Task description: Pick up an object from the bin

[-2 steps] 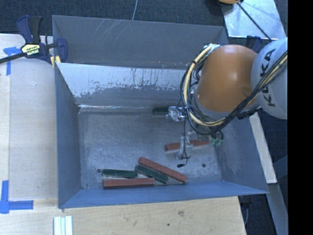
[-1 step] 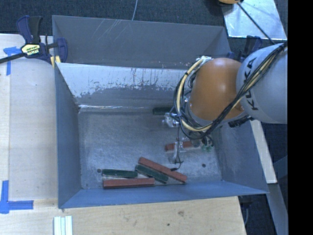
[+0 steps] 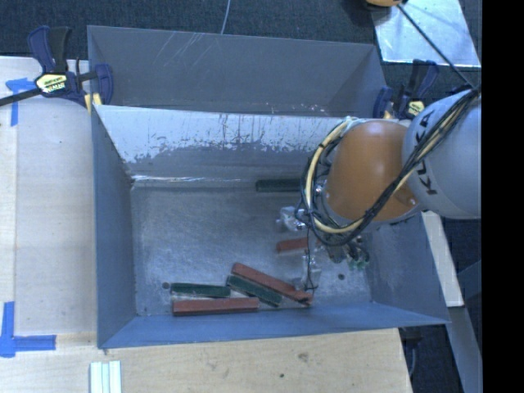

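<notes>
Toward the bin's front edge: the gripper (image 3: 309,282) hangs low under the arm's orange cover (image 3: 368,174), well down inside the bin (image 3: 115,219) and right of the middle.
Gripper state: I cannot tell how far open it is, and I see nothing held in it.
Stick and gripper: a red-brown stick (image 3: 264,280) lies slanted on the floor. Its right end is at the gripper's tip and the rest runs off to the left.
Neighbours: a short green stick (image 3: 252,291) lies against it. A second red-brown stick (image 3: 214,305) and a long green stick (image 3: 196,290) lie further left along the front edge. A small red-brown piece (image 3: 291,246) sits just behind the gripper.
Risk, grip: a hold on the very end would likely let the stick swing down or slip out when lifted.
Risk, crowding: the short green stick could be nudged or caught too, and the front wall leaves little room.
</notes>
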You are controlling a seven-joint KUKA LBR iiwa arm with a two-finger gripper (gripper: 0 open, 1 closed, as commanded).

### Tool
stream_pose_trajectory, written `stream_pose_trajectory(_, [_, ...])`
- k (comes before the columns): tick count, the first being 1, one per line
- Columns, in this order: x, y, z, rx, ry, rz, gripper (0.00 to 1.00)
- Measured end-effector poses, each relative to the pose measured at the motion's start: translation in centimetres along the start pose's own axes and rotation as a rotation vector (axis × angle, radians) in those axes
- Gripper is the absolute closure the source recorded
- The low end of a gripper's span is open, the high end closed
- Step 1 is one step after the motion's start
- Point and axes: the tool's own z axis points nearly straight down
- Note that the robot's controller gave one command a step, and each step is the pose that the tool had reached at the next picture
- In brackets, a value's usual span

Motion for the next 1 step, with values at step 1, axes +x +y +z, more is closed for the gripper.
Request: stream_pose_trajectory(1, [-1.93, -1.71, 1.49, 0.002, -0.004, -0.143, 0.0])
